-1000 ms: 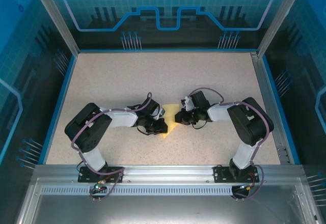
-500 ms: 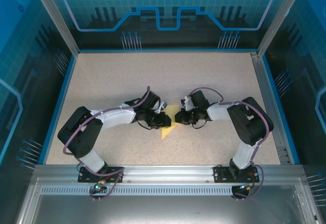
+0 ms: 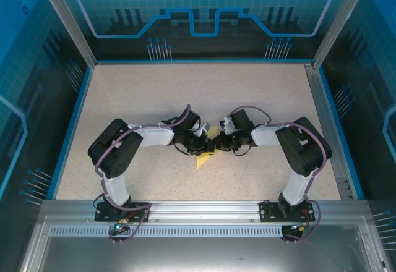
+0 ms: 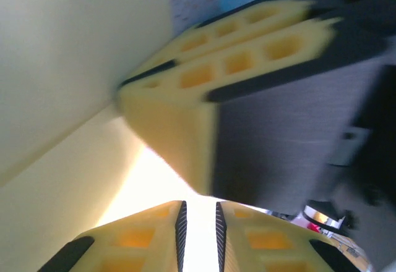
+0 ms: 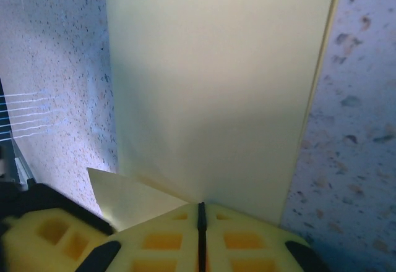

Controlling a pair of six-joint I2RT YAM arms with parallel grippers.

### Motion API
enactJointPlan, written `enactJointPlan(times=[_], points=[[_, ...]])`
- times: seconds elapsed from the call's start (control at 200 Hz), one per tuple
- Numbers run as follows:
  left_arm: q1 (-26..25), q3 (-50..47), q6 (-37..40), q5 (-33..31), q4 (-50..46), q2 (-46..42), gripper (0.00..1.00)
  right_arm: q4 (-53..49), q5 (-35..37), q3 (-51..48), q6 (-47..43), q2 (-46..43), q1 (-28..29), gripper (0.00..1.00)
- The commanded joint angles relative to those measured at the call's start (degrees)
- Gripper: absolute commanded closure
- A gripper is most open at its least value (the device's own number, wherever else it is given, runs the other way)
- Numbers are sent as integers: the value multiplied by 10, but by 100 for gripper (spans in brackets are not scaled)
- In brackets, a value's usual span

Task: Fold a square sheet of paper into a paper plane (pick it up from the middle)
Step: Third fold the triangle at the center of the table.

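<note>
The pale-yellow sheet of paper (image 3: pixel 203 159) lies folded at the table's middle, with a pointed corner showing below the two grippers. My right gripper (image 3: pixel 218 142) comes in from the right and is shut on the paper's edge (image 5: pixel 216 86), where a crease and a lower flap run into the right gripper's (image 5: pixel 199 205) tips. My left gripper (image 3: pixel 207 147) meets it from the left, tip to tip. In the left wrist view my left gripper (image 4: pixel 198 213) has its jaws a narrow gap apart over bright paper (image 4: pixel 62 68), close below the right gripper's fingers (image 4: pixel 185 117). A paper plane shape is out of view.
The speckled table (image 3: pixel 154 99) spreads free on all sides of the paper. A blue rim and metal frame posts (image 3: pixel 322 99) bound it. Both arm bases (image 3: pixel 117 207) sit at the near edge.
My left gripper has slid right and up against the right gripper's tips, and its jaws have parted a little. The right arm has stayed put.
</note>
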Motion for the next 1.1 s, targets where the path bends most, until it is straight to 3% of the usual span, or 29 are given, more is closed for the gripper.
enactJointPlan(times=[0.0, 0.16, 0.3, 1.095], points=[[-2, -24, 19, -25, -34, 20, 78, -36, 48, -9, -8, 28, 5, 90], [-2, -49, 18, -36, -21, 6, 78, -38, 50, -9, -9, 25, 5, 91], [-2, -41, 32, -82, -61, 5, 81, -38, 51, -10, -7, 22, 5, 91], [-3, -96, 45, -114, -138, -77, 80, -76, 66, 7, -21, 17, 6, 90]])
